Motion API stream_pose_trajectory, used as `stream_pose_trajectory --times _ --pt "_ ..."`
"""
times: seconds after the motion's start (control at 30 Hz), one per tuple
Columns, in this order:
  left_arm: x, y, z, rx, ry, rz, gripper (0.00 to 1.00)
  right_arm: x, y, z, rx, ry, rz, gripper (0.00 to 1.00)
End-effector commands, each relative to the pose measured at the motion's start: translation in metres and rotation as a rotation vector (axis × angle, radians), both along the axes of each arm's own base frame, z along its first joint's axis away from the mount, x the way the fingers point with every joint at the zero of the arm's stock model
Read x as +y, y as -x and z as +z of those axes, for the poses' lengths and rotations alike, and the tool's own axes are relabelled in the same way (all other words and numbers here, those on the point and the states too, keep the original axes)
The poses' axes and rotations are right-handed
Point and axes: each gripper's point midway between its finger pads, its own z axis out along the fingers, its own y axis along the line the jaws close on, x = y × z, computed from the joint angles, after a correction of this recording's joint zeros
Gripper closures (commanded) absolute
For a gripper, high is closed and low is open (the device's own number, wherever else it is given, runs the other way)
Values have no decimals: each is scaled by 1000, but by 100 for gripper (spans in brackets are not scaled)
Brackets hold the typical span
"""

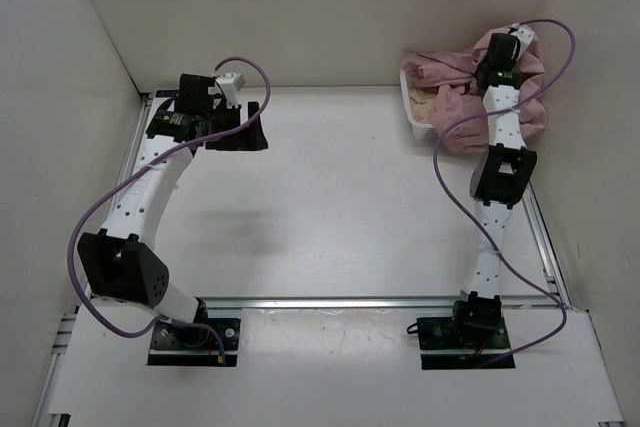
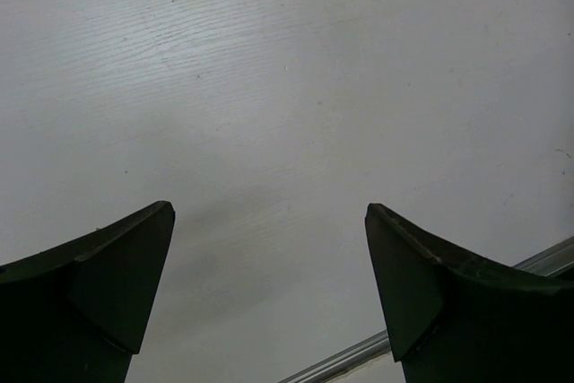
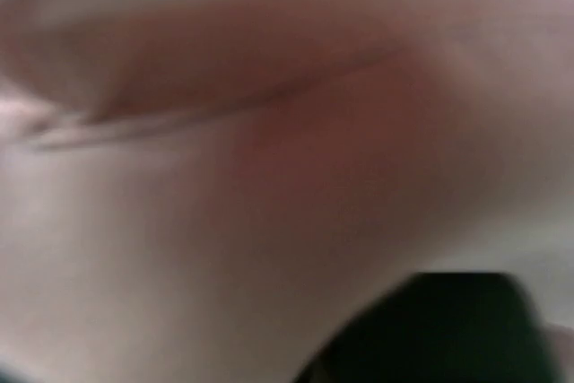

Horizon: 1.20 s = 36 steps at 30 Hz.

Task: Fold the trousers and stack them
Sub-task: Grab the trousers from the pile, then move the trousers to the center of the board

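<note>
The dusty-pink trousers (image 1: 455, 132) lie bunched in and over a white bin (image 1: 411, 107) at the back right. My right gripper (image 1: 499, 44) is pushed down into the bunch, and its fingers are hidden by the fabric in the top view. The right wrist view is filled with blurred pink fabric (image 3: 269, 132) pressed close to the lens. Only one dark finger (image 3: 448, 329) shows there, so I cannot tell how the jaws stand. My left gripper (image 1: 257, 126) hovers over the bare white table at the back left. Its jaws (image 2: 269, 208) are wide open and empty.
A beige-cream garment (image 1: 428, 100) lies in the bin under the pink fabric. White walls enclose the table on the left, back and right. Metal rails (image 1: 380, 301) run along the table's edges. One rail (image 2: 359, 352) shows below the left fingers.
</note>
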Motion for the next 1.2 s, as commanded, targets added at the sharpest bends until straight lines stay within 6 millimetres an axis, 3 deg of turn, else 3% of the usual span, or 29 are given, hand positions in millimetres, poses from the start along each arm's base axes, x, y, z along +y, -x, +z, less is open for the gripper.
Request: stream_pose_trajectory --times 0.0,0.03,0.1,0.13,0.2,0.23,0.27,0.3,0.33,0.37,0.4,0.43,0.47,0.5,0.53,0.57,0.6,0.63,0.67,0.73,0.77,0.8,0.83,0.9,0.97,1.0,1.1,1.13,1.17 --pt "-5 1 19 -38 26 -19 1 3 -18 109 -295 16 58 89" --pt "-3 -1 18 -40 16 -8 1 17 -16 111 -292 -24 89 93" --pt "1 -3 25 -65 1 13 1 40 -3 152 -332 -65 172 100" --pt "3 -2 28 -66 -5 19 1 59 14 191 -370 -78 214 100" --pt "2 -2 37 -81 12 31 1 102 33 218 -375 -81 299 100" --pt "2 -1 45 -98 26 40 1 104 45 239 -398 -61 321 100" --pt "2 1 50 -105 36 48 1 141 73 286 -455 -21 413 100" --pt "1 1 50 -100 45 56 1 162 87 302 -471 -5 473 100" --pt "3 3 56 -105 59 87 1 199 104 320 -492 2 564 100" --pt "7 6 59 -109 59 96 1 215 134 352 -540 30 621 100" --pt "11 7 63 -109 59 105 1 234 151 361 -543 26 681 100" --pt "18 7 66 -107 49 128 1 270 172 371 -559 5 780 100" --pt "38 8 77 -106 41 200 1 280 198 393 -596 17 818 100" --pt "50 9 85 -110 31 236 1 292 213 400 -604 -5 844 100" --pt "75 13 104 -119 28 336 1 325 243 396 -568 -62 935 100" --pt "97 13 127 -160 42 429 1 331 264 404 -573 -86 957 100" --pt "110 16 135 -169 43 482 1 339 273 400 -558 -110 976 100" --pt "121 26 141 -164 42 535 1 363 278 361 -443 -156 1019 100" --pt "132 31 150 -181 46 583 1 365 293 356 -419 -181 1011 100" --pt "153 47 172 -246 70 678 1 386 309 316 -302 -269 1026 100" --pt "158 50 181 -279 83 701 1 392 315 266 -175 -292 1022 98" --pt "165 54 184 -296 90 730 1 394 317 240 -111 -298 1002 91" --pt "161 58 180 -295 101 714 1 398 318 214 -48 -296 1003 73" --pt "159 57 171 -273 114 700 1 388 313 151 126 -283 949 17" --pt "148 55 143 -184 141 652 1 363 309 95 343 -273 841 7" --pt "137 54 118 -108 148 615 1 354 307 90 371 -260 806 4" --pt "121 67 86 -31 147 586 1 330 315 89 351 -193 738 1" --pt "120 71 57 29 130 589 1 321 330 84 353 -186 728 1" --pt "120 78 50 34 131 605 1 317 338 80 355 -194 722 1"
